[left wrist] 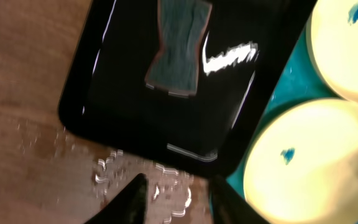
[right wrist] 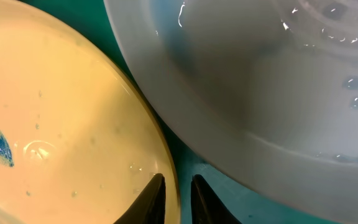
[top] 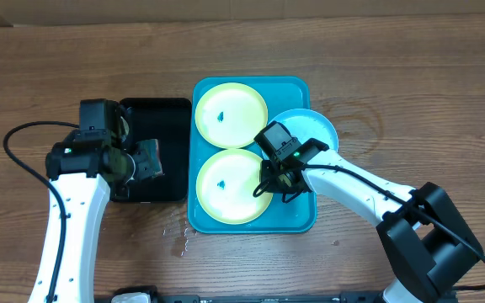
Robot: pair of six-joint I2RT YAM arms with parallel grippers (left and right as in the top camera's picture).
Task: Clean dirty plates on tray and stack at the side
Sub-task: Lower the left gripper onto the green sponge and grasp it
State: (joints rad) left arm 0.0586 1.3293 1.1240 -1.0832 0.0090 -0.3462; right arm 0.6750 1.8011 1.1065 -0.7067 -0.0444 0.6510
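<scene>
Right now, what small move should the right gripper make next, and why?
Probably open the right gripper. In the right wrist view its fingers sit on either side of the rim of the near yellow plate, which carries a blue smudge.

Colours on the desk (top: 411,76)
Brown wood desk; turquoise tray (top: 297,220); two yellow-green plates (top: 230,114) smudged blue, one pale blue; black tray (top: 171,108) with grey cloth (left wrist: 178,46).

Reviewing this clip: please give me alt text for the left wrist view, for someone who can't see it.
A black tray on a wooden table holds a dark cloth-like pad. To its right, two pale yellow plates with blue smudges sit on the turquoise tray. The left gripper hovers open, empty, over water droplets on the wood.
</scene>
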